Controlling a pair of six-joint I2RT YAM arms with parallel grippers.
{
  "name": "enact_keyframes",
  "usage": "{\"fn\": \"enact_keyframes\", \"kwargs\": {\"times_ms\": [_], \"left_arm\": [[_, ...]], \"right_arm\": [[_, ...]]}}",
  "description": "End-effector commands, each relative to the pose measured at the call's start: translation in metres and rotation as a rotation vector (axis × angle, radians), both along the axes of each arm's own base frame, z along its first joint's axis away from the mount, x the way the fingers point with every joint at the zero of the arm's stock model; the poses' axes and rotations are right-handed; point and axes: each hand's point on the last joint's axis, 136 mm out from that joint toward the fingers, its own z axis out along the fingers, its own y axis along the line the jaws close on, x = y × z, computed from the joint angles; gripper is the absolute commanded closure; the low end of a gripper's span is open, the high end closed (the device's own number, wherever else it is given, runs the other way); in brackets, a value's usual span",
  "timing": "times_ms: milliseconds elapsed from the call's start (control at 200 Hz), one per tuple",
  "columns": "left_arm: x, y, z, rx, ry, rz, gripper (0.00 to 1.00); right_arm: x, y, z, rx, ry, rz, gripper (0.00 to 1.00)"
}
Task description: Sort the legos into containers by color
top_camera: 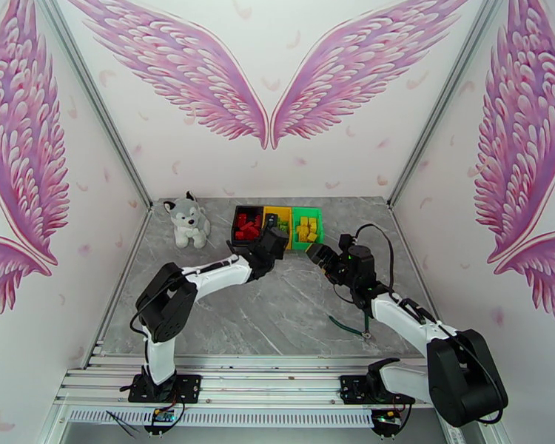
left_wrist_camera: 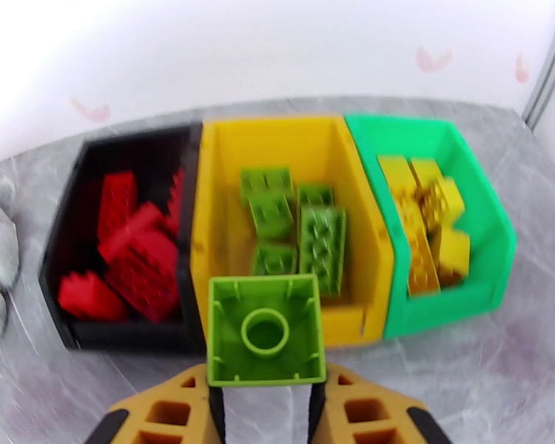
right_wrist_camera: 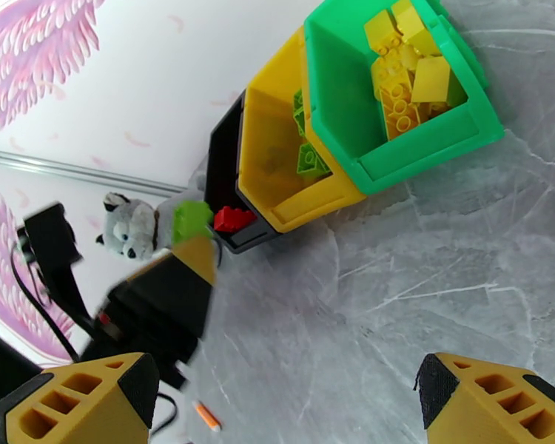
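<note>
My left gripper (left_wrist_camera: 265,390) is shut on a light green lego (left_wrist_camera: 265,340), its hollow underside facing the camera, just in front of the yellow container (left_wrist_camera: 344,323). That container holds several green legos (left_wrist_camera: 322,242). The black container (left_wrist_camera: 129,336) to its left holds red legos (left_wrist_camera: 140,257), and the green container (left_wrist_camera: 440,308) to its right holds yellow legos (left_wrist_camera: 425,216). From above, the left gripper (top_camera: 276,242) hovers at the near edge of the bins. My right gripper (top_camera: 314,253) stands open and empty close to the green container (top_camera: 307,210).
A plush husky (top_camera: 187,222) sits left of the black container (top_camera: 237,216). A pair of green-handled pliers (top_camera: 348,327) lies on the marble tabletop by the right arm. A small orange item (right_wrist_camera: 209,416) lies on the table by the left arm.
</note>
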Motion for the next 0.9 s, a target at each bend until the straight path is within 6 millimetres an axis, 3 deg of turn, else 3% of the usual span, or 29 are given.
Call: {"fn": "enact_keyframes", "kwargs": {"times_ms": [0, 125, 215, 265, 390, 615, 650, 775, 805, 895], "left_arm": [[0.024, -0.005, 0.000, 0.025, 0.049, -0.048, 0.65], [0.051, -0.011, -0.001, 0.023, 0.082, -0.065, 0.57], [0.064, -0.007, -0.001, 0.027, 0.087, -0.039, 0.43], [0.068, -0.004, 0.000, 0.013, 0.082, -0.029, 0.34], [0.065, -0.001, 0.019, -0.026, 0.037, -0.029, 0.24], [0.024, 0.003, 0.064, -0.081, -0.102, -0.088, 0.11], [0.015, 0.008, 0.073, -0.087, -0.128, -0.093, 0.04], [-0.017, 0.035, 0.108, -0.134, -0.225, -0.083, 0.01], [-0.027, 0.045, 0.103, -0.125, -0.223, -0.074, 0.01], [-0.050, 0.071, 0.125, -0.139, -0.276, -0.048, 0.01]], "right_arm": [[0.000, -0.001, 0.004, 0.007, -0.019, 0.005, 0.01], [0.000, -0.002, 0.004, 0.005, -0.017, 0.004, 0.01], [0.001, -0.002, 0.004, 0.004, -0.016, 0.004, 0.01], [0.001, -0.003, 0.003, 0.002, -0.014, 0.004, 0.01], [0.002, -0.003, 0.003, 0.005, -0.015, 0.003, 0.01], [0.002, -0.003, 0.001, 0.006, -0.020, 0.002, 0.01], [0.002, -0.003, 0.002, 0.007, -0.026, 0.001, 0.01], [0.000, -0.006, 0.002, -0.001, -0.049, -0.009, 0.01], [-0.002, -0.007, 0.003, -0.008, -0.057, -0.017, 0.01], [-0.006, -0.014, 0.005, -0.041, -0.089, -0.046, 0.01]]}}
